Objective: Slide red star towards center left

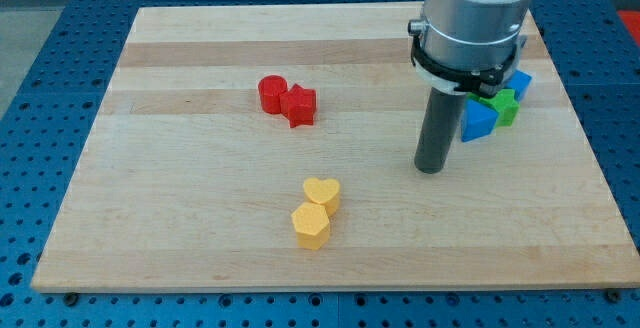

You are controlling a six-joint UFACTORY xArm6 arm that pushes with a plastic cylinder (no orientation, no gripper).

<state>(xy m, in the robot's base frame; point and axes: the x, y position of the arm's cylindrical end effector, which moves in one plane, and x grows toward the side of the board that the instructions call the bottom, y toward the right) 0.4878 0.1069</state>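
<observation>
The red star (pixel 299 105) lies on the wooden board (pixel 180 218), left of the middle and towards the view's top. A red round block (pixel 271 94) touches it on its left. My tip (pixel 429 170) rests on the board well to the right of the red star, with bare board between them. The arm's grey body rises above the tip at the view's top right.
A yellow heart (pixel 322 193) and a yellow hexagon (pixel 311 226) touch each other below the middle. A blue triangle (pixel 478 120), a green star (pixel 503 104) and another blue block (pixel 521 84) cluster right of my tip, partly hidden by the arm.
</observation>
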